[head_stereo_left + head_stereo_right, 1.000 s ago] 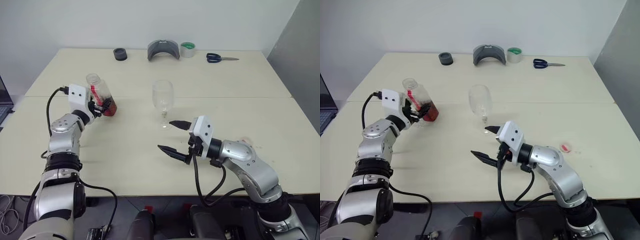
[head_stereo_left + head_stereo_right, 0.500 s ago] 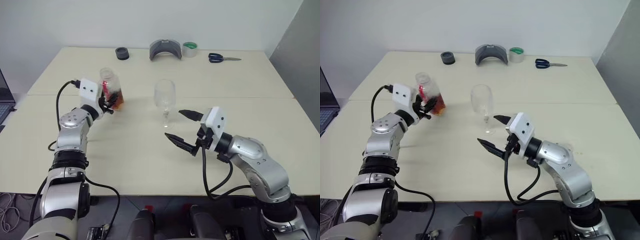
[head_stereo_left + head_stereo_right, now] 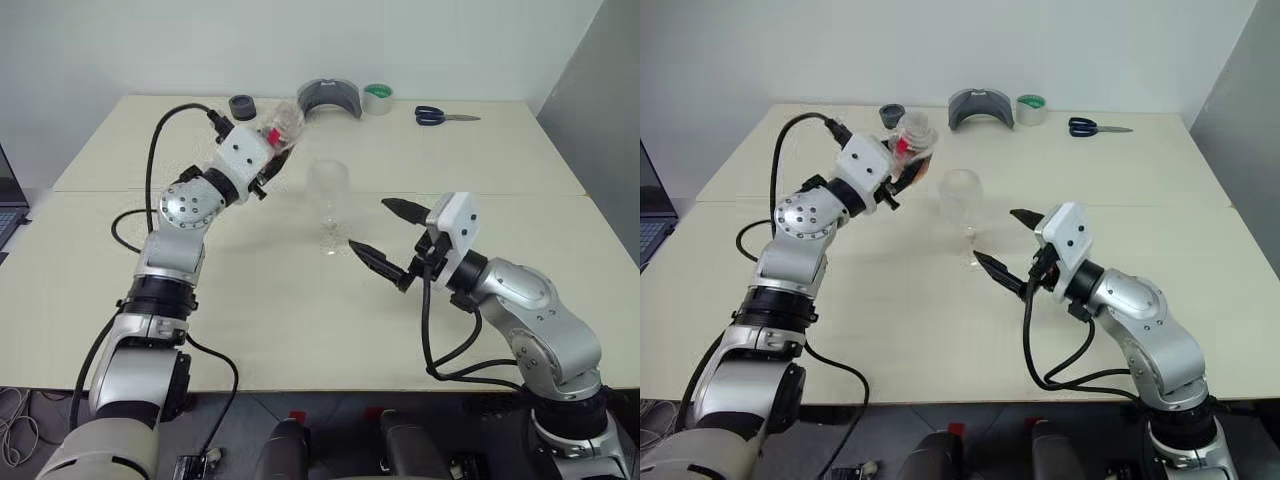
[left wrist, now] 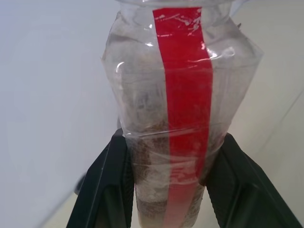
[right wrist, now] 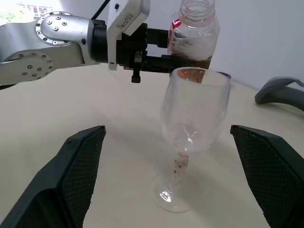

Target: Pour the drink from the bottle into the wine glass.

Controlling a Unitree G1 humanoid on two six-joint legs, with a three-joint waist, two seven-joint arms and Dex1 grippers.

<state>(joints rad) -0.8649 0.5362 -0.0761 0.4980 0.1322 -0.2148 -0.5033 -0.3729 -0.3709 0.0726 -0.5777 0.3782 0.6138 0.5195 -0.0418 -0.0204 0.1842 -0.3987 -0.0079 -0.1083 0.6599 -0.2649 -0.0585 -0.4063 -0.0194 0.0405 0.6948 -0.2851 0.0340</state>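
Clear bottle [image 4: 175, 118] with red label strip, reddish-brown drink [image 5: 197, 61]; clear wine glass [image 5: 190, 128].

Bright, even, diffuse light falls from above across the pale table [image 3: 500, 160], leaving only soft, faint shadows under the arms and beneath the wine glass [image 3: 329, 205]. The head views are sharp, though the glass looks washed out against the pale tabletop and the bottle [image 3: 281, 128] near the far edge is a little smeared. In the left wrist view the bottle is close and slightly soft, with small white glints on its red strip. The right wrist view shows bright highlights on the glass bowl and a blown-out patch at its upper corner
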